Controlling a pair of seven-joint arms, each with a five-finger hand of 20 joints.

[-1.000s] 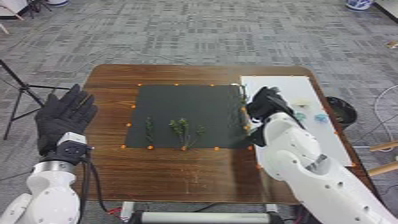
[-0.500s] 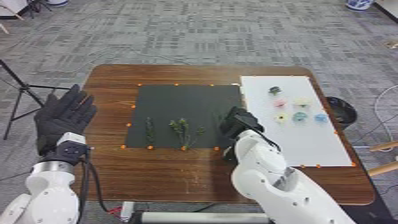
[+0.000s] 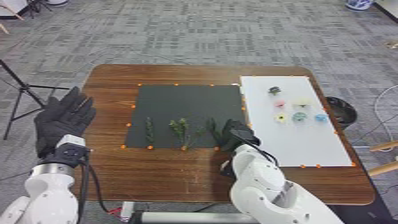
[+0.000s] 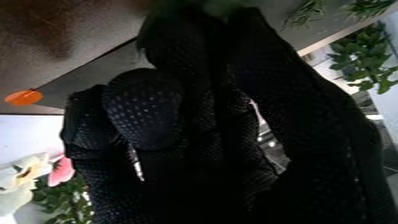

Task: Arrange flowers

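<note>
Right hand [image 3: 234,135]'s come nearer robot, pinching green sprig [image 3: 212,126]; low release could snag stems [image 3: 181,131] left of hand.

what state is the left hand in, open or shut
Open: in the head view, the left hand has its fingers straight, not curled.

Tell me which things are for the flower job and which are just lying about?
Likely for the job:
- flowers
- sprigs
- black mat
- white sheet
- right hand

Apparently just about:
- tripod
- bin
- pot
</note>
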